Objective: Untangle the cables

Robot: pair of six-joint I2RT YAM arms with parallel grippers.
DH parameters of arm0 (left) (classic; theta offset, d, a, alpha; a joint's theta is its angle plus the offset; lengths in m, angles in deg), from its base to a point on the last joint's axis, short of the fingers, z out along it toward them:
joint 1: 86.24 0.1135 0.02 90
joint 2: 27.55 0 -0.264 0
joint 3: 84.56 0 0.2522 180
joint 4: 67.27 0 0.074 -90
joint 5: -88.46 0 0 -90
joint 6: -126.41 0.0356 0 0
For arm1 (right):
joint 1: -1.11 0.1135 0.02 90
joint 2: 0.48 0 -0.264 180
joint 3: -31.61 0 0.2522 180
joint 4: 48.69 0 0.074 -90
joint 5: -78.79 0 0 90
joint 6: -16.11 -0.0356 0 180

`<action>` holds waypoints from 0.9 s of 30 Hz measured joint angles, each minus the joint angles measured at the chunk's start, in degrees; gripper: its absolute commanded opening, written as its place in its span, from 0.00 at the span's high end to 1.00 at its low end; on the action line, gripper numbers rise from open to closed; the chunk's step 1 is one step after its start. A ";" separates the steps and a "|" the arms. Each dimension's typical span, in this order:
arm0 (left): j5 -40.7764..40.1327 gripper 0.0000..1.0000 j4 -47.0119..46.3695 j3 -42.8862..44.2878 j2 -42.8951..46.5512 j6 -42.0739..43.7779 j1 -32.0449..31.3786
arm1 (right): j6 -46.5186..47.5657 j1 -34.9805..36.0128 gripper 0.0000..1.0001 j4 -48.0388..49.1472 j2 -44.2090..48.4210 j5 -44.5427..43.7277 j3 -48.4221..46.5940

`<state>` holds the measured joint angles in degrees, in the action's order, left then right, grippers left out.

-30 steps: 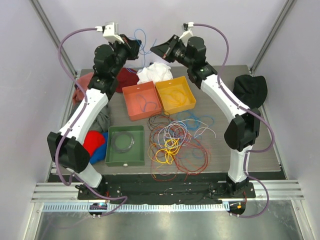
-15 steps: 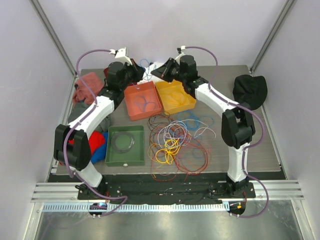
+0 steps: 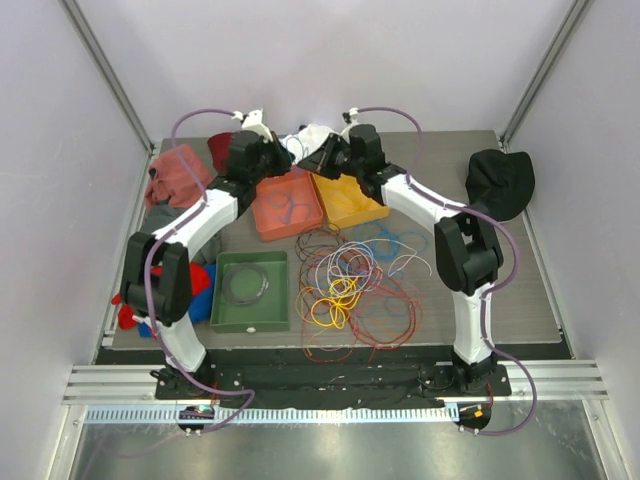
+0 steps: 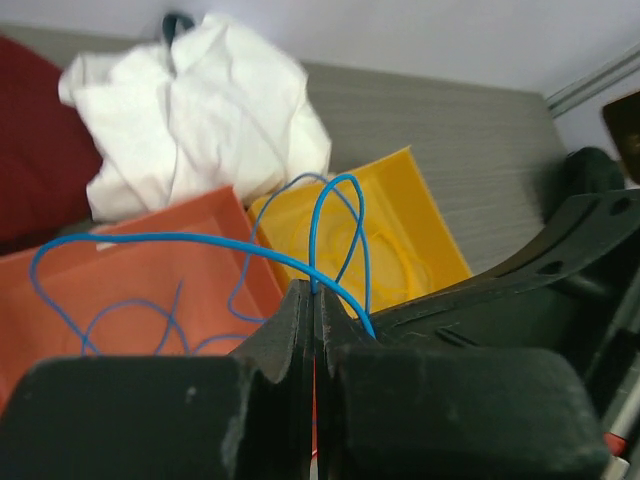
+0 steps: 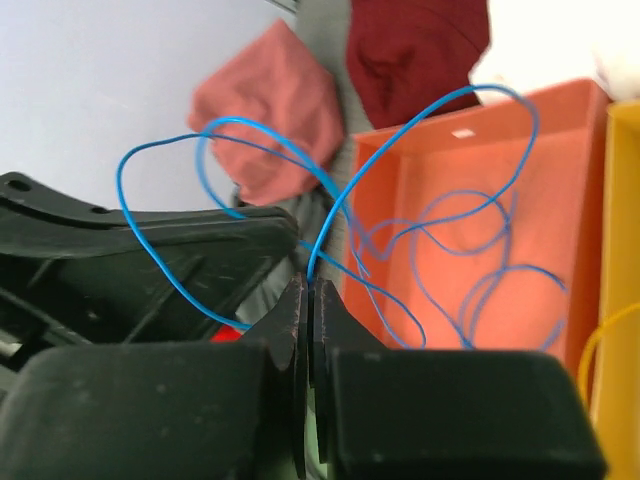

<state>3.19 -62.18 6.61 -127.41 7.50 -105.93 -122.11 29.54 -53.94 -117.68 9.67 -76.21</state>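
Note:
Both grippers meet over the back of the orange tray (image 3: 262, 220). My left gripper (image 3: 284, 160) (image 4: 317, 292) is shut on a thin blue cable (image 4: 200, 238). My right gripper (image 3: 318, 160) (image 5: 310, 285) is shut on the same blue cable (image 5: 400, 130), close beside the left one. Its loops are in the air above the orange tray (image 4: 120, 290) (image 5: 480, 190). The tangle of red, yellow, white, orange and blue cables (image 3: 350, 285) lies on the table in front of the trays.
A yellow tray (image 3: 375, 205) stands right of the orange one, a green tray (image 3: 228, 310) with a dark coil at front left. White cloth (image 3: 305, 138), pink cloth (image 3: 180, 170) and dark red cloth (image 5: 410, 50) lie at the back, black cloth (image 3: 500, 180) at right.
Both arms have come down and inward from high at the back, carrying the blue cable with them; its loops are still in the air above the orange tray. Both grippers stayed shut.

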 measured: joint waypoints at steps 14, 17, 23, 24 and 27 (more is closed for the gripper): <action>-2.62 1.00 6.93 -1.49 -5.60 -0.96 0.24 | 8.07 1.88 0.44 -13.60 -5.53 -1.97 -1.86; -3.23 1.00 7.76 -2.95 -4.94 -0.92 0.48 | 9.75 2.95 0.40 -15.89 -5.25 -3.58 -2.91; -5.73 1.00 13.03 -3.23 -3.67 -0.59 0.74 | 13.68 5.62 0.37 -22.21 -1.16 -10.05 -3.08; -6.25 1.00 14.47 -2.78 -3.65 -0.48 0.74 | 14.51 5.97 0.37 -23.39 -0.04 -11.52 -3.13; -7.78 1.00 19.54 -0.55 -3.67 -0.22 0.74 | 16.52 6.80 0.37 -26.01 2.51 -14.93 -3.82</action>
<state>-4.59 -42.64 6.06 -131.08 7.28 -105.18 -105.59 36.34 -79.95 -115.17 -5.26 -80.04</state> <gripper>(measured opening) 0.012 0.629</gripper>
